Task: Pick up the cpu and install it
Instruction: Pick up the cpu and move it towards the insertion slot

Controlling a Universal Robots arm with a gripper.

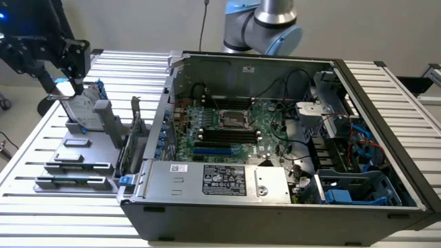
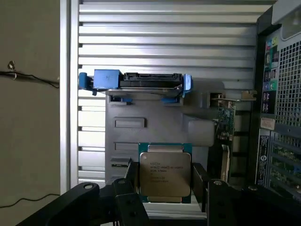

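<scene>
We look across a table (image 1: 62, 206) of silver ribbed metal slats, its ridges running crosswise and shining pale where the even, soft light falls on them. Behind it we see a plain, pale wall (image 1: 138, 26), bare but for a thin dark cable (image 1: 204, 23) hanging straight down. At the exterior view's left edge a small blue light (image 1: 2, 15) glows. In the wrist view, beyond the table's rim, we find a dull beige floor (image 2: 28, 141), with a thin black cord (image 2: 33, 79) trailing across it.
</scene>
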